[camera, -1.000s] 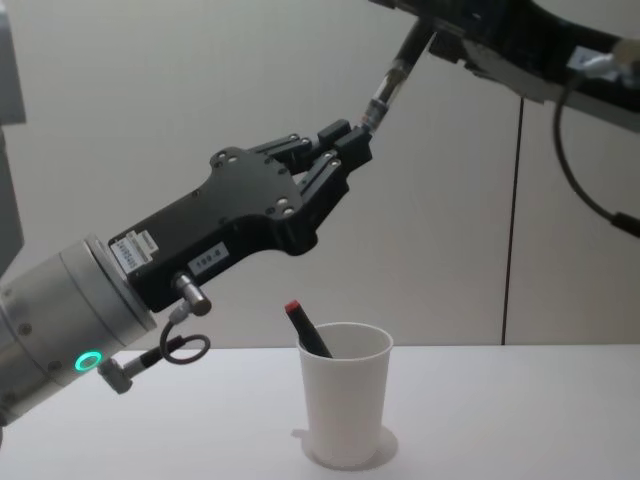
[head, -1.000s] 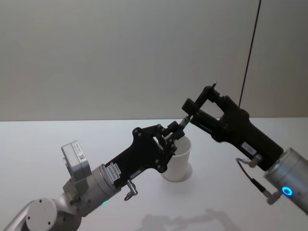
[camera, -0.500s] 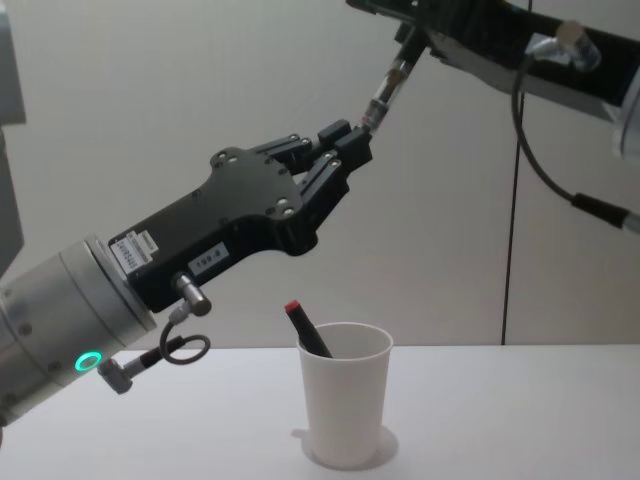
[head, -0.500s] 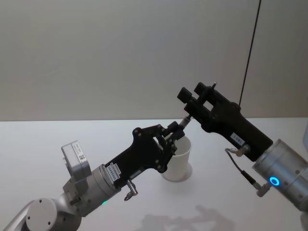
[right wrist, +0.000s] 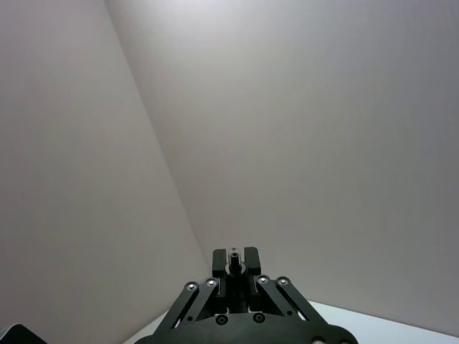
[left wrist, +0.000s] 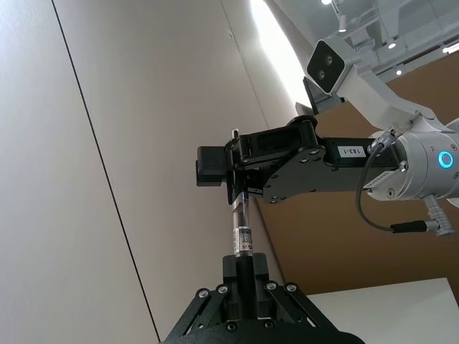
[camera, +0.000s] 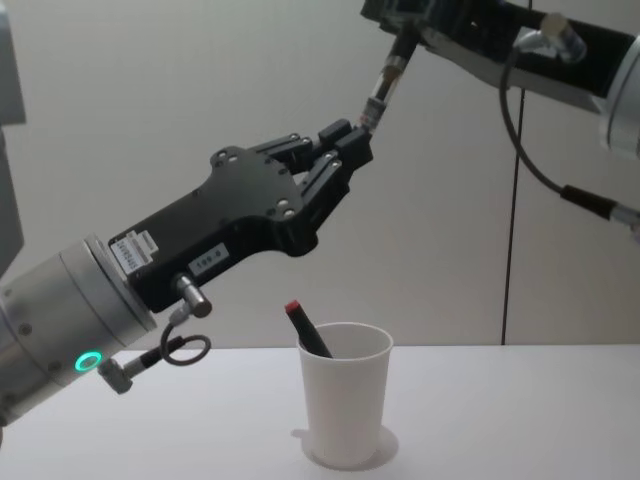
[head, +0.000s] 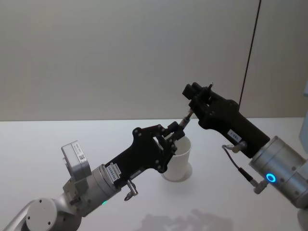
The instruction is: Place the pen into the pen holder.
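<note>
The head view looks down from above and behind the white paper cup (head: 177, 161); the chest view faces the same cup (camera: 345, 405) side-on from table (camera: 500, 420) height, close in. Both share the pen (head: 185, 121) held above it. The left wrist view looks along its own fingers (left wrist: 244, 283) up the pen (left wrist: 242, 228) toward the other arm. The right wrist view looks past its fingers (right wrist: 235, 269) at a bare wall (right wrist: 287, 129).

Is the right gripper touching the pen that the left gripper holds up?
Touching. In the left wrist view the right gripper closes around the top of the pen, whose lower end sits clamped in the left gripper; the chest view agrees.
</note>
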